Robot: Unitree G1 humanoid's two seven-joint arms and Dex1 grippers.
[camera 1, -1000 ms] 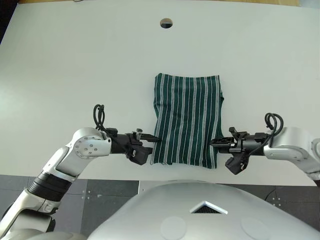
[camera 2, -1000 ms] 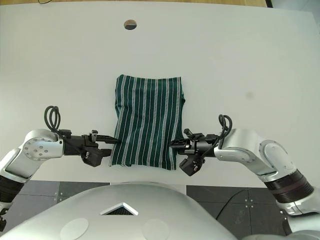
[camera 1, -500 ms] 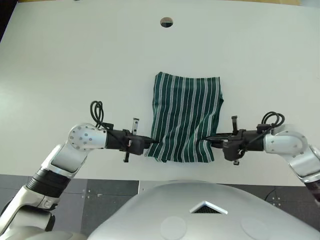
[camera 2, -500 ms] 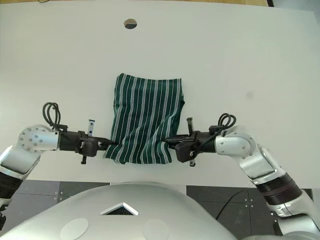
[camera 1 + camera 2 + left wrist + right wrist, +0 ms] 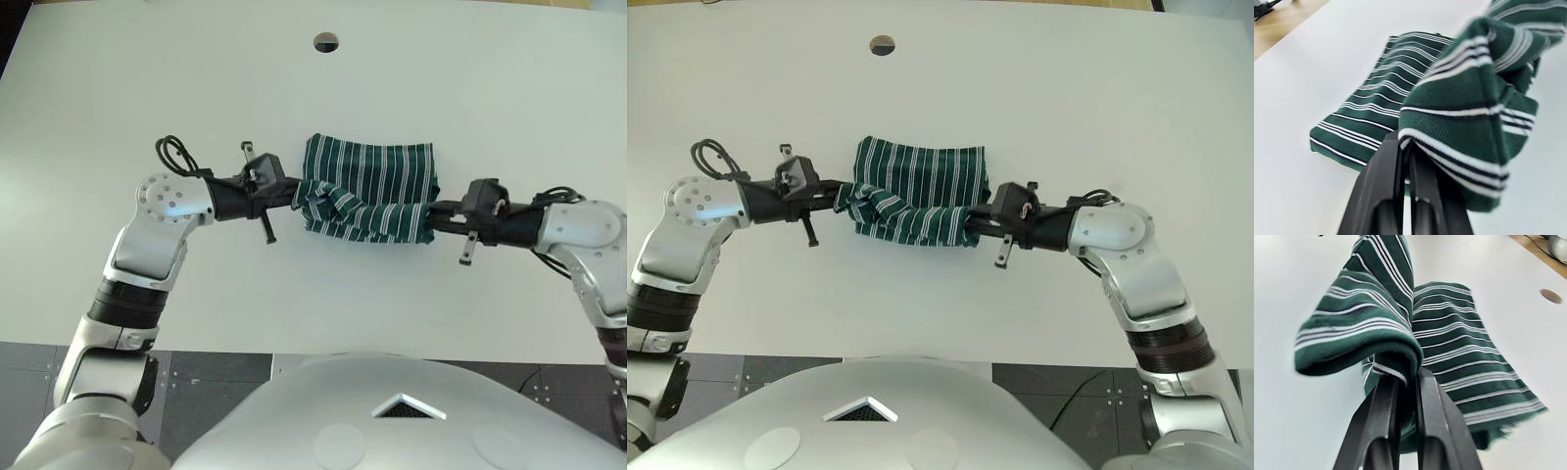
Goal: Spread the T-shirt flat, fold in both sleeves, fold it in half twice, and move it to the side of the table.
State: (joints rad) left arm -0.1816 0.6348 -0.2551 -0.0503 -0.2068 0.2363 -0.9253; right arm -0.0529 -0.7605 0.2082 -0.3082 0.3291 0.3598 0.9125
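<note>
The T-shirt, green with white stripes, lies near the middle of the white table. Its far part rests flat on the surface, while its near edge is held up off the table and bunched over that flat part. The left gripper has its fingers closed tight on the near-left corner of the cloth. The right gripper pinches the near-right corner the same way. A round hole sits in the table well beyond the shirt.
</note>
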